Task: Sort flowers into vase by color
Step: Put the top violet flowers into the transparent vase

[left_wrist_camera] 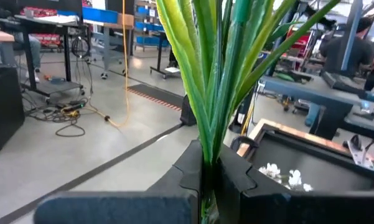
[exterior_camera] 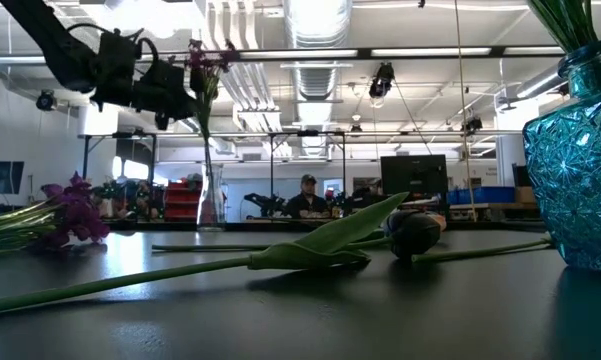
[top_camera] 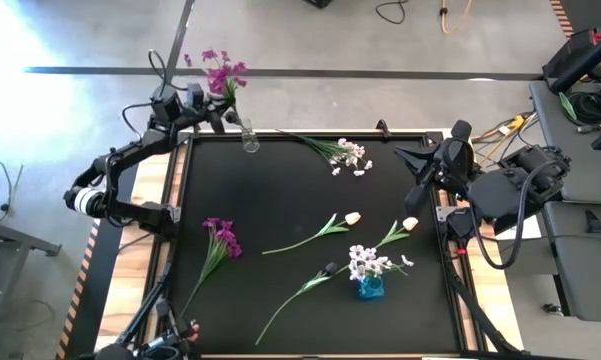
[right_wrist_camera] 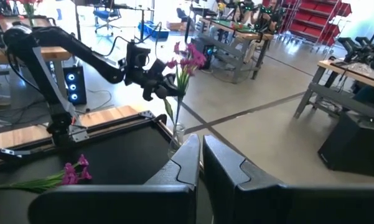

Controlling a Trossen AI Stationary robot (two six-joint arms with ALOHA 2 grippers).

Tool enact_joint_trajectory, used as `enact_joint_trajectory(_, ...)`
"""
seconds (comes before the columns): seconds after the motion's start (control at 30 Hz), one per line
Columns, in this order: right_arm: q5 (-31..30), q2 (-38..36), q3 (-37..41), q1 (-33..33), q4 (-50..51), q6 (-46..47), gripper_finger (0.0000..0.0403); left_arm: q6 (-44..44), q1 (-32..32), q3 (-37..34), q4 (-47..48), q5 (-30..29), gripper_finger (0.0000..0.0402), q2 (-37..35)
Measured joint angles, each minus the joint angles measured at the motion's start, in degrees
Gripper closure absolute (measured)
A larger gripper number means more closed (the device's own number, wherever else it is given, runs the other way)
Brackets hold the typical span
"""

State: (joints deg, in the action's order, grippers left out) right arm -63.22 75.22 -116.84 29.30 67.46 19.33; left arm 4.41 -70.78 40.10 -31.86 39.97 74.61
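Observation:
My left gripper is at the table's far left corner, shut on a magenta-purple flower above a small clear vase. The low view shows this flower upright, its stem running down to the clear vase. My right gripper waits shut near the table's right edge. On the table lie another magenta spray, a white cluster, two cream tulips and a dark bud. White blossoms stand in a blue vase. My left gripper pinches the magenta flower's green stem and leaves between its two fingers, some way below the blossom. The fingers come level from the table's left side, across the stem. The flower stands upright, blossom above the fingers. Its lower stem reaches down to the clear vase's mouth.
The black mat has free room in its middle and near the left side. The blue vase stands near the table's near right part. Wooden strips edge the mat on both sides. A person sits far behind the table.

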Motion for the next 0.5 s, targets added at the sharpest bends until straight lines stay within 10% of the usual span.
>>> enact_joint_trajectory(0.5, 0.0, 0.0, 0.0, -1.2, -0.5, -0.4, 0.0390, -2.4, 0.0, -4.2, 0.3, -1.5, 0.0320, 0.0)
